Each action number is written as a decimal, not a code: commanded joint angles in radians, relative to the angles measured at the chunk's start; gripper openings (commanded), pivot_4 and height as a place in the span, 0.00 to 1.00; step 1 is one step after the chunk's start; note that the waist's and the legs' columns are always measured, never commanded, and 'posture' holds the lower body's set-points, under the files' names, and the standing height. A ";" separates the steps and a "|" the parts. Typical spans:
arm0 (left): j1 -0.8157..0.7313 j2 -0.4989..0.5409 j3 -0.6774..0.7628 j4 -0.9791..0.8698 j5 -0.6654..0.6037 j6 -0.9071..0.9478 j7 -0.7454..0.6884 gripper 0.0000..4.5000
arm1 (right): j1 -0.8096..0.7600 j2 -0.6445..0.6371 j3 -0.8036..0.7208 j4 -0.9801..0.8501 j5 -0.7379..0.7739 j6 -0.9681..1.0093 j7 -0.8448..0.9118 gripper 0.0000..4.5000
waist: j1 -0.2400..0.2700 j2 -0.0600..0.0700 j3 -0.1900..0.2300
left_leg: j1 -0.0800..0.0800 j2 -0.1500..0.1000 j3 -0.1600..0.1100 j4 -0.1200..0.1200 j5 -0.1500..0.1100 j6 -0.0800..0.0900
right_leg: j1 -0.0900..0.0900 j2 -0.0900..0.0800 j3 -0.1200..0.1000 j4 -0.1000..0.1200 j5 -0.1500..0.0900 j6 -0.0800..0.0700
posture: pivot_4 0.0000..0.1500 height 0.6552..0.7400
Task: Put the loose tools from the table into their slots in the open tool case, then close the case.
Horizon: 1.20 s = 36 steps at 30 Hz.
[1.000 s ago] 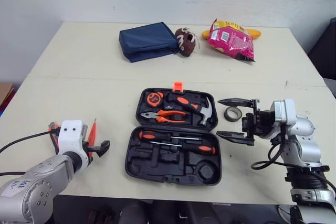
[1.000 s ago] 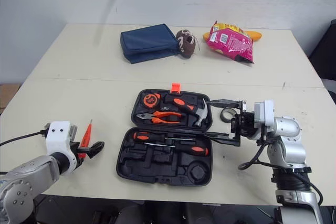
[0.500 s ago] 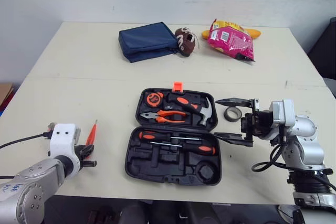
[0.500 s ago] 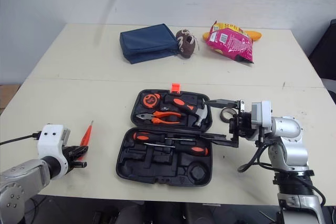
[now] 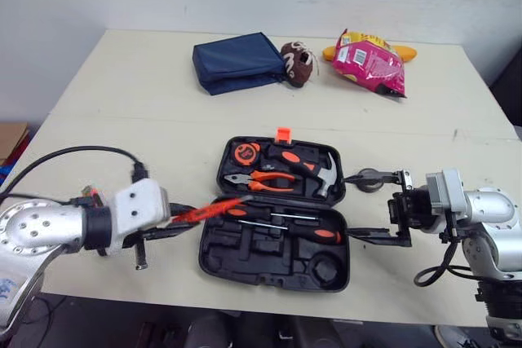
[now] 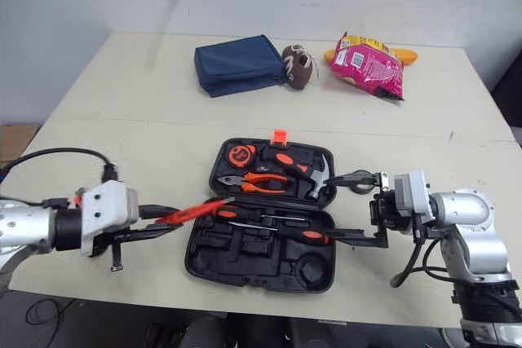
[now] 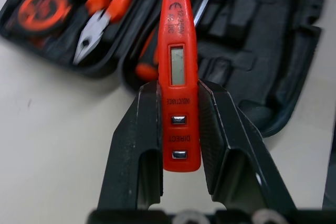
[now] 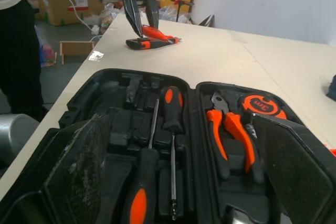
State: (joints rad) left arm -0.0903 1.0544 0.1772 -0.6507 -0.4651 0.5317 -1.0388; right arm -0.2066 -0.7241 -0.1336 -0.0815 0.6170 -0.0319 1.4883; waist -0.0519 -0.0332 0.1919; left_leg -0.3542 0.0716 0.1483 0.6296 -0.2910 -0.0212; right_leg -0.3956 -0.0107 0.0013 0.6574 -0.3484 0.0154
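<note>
Left gripper was down by the tester pen near the table's left edge a sec ago. Now it's carrying it. The voltage tester pen is off the table and its tip pokes over the left side of the open tool case, about at the seam btw the two halves. Whole pic shifted too, that's just the cam. Jaws pinch the pen's button end from both sides, looks solid.

Right gripper sits just off the case's right edge, jaws spread wide, holding nothing. Tape roll lies on the table right by its upper finger, partly hidden, can't tell if they touch.

Step imo: mid-carry, pen not placed yet. Next move needs the pen lined up w/ a long narrow recess in the front half, then lowered and let go. Which recess is its own, can't tell. Tape's still loose and the lid's open.

View diffs:
- Left wrist cam shows the pen's little display, two metal buttons and "DIRECT" print, which the head cam doesn't resolve.
- Right wrist cam looks across the case, showing empty recesses beside the screwdrivers and a person in dark clothes past the table.
- Head cam has the navy pouch and pink snack bag at the far side.
</note>
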 commanded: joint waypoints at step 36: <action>-0.599 -0.107 -0.726 0.148 0.325 0.374 -0.131 0.07 | 0.154 0.020 -0.016 0.039 -0.019 -0.111 0.043 1.00 | 0.000 0.000 0.001 | -0.001 0.000 0.000 0.012 0.002 -0.002 | 0.000 0.003 0.004 0.009 -0.003 0.007 | 1.00 1.00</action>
State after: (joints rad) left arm -0.6778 0.9396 -0.5345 -0.4974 -0.1570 0.8849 -1.1677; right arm -0.0579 -0.7055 -0.1311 -0.0333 0.5910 -0.1193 1.5162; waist -0.0519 -0.0334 0.1925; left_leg -0.3556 0.0713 0.1482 0.6426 -0.2894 -0.0228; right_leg -0.3953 -0.0081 0.0056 0.6667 -0.3516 0.0224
